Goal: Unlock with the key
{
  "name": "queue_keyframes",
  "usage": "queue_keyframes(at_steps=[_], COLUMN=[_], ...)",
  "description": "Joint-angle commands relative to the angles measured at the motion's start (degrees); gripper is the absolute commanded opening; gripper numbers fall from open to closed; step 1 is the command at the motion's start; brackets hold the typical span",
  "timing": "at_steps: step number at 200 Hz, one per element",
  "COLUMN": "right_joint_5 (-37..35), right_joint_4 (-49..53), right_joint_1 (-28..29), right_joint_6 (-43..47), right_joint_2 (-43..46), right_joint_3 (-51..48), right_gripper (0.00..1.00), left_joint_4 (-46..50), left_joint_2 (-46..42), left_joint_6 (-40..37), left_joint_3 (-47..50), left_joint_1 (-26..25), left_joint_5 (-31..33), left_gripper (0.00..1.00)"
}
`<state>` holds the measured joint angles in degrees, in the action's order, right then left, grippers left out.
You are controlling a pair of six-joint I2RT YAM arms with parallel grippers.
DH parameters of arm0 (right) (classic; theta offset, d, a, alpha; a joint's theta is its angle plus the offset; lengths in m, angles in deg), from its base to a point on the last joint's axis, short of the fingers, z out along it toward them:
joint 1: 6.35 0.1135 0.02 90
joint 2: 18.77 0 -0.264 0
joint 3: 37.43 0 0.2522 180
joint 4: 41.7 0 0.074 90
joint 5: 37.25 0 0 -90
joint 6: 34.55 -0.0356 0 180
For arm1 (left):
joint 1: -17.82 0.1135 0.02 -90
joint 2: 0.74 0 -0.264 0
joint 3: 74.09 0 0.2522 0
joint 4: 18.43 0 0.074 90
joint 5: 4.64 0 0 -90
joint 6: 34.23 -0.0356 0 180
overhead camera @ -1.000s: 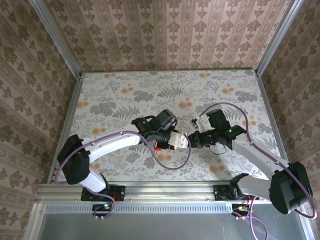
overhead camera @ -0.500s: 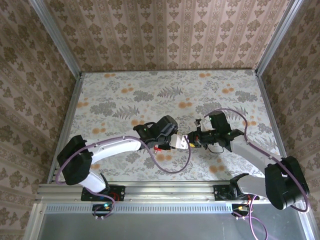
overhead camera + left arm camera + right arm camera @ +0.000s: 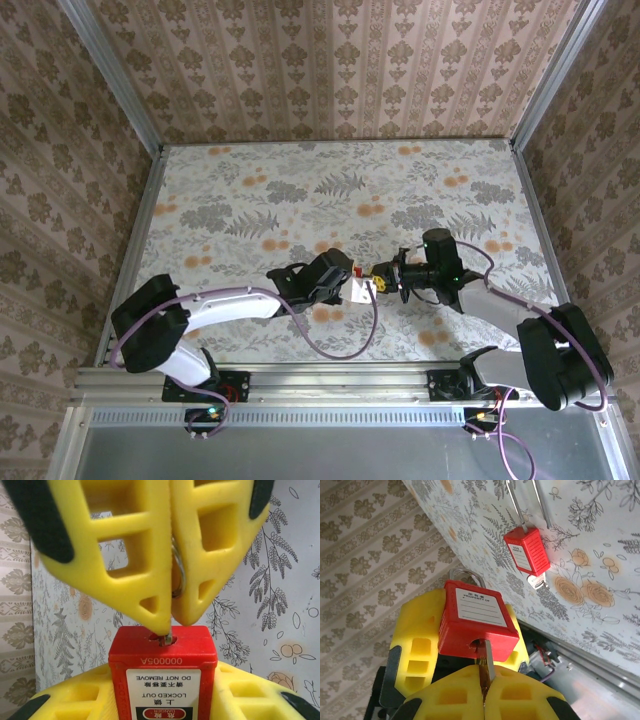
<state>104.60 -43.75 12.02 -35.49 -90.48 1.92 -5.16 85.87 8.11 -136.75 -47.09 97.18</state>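
A red padlock (image 3: 163,652) with a white label sits between my left gripper's (image 3: 163,677) yellow fingers, keyhole end facing outward. My right gripper (image 3: 483,675) is shut on the key (image 3: 489,661), whose blade tip rests in the padlock's (image 3: 479,617) keyhole. In the left wrist view the right gripper (image 3: 172,622) comes down from above with the key tip (image 3: 167,639) in the hole. The shackle (image 3: 465,575) pokes out behind the body. From above, the padlock (image 3: 358,291) and right gripper (image 3: 383,284) meet at table centre, near the front.
A second red padlock (image 3: 526,550) lies on the floral table (image 3: 330,190) with a long shackle and a small key (image 3: 536,582) at its base. Patterned walls and metal rails enclose the table; the front rail (image 3: 330,380) is close behind the arms.
Both wrists have turned. The key, apart from the padlock a second ago, now touches its keyhole.
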Motion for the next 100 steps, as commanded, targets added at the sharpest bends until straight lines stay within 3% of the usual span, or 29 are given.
queue_keyframes(at_steps=[1,38,70,100], right_joint_5=[-7.8,-8.3,-7.1,-6.5], right_joint_4=[-5.5,0.2,8.6,21.2], right_joint_1=[-1.0,-1.8,-3.7,-5.7], right_joint_6=[-6.1,-3.9,3.1,13.8], right_joint_2=[1.8,5.0,8.3,11.6], right_joint_3=[0.5,0.8,3.3,7.3], right_gripper=[0.0,0.05,0.28,0.53], left_joint_4=[-5.2,-5.0,-0.6,6.3], left_joint_2=[-1.6,-2.6,-3.2,-3.7], left_joint_6=[-0.6,0.2,3.2,7.4], left_joint_3=[1.3,2.1,0.5,-2.3], left_joint_1=[-3.3,-3.4,-2.9,-1.4], left_joint_5=[-3.6,-3.6,-5.2,-10.7], left_gripper=[0.0,0.0,0.0,0.0])
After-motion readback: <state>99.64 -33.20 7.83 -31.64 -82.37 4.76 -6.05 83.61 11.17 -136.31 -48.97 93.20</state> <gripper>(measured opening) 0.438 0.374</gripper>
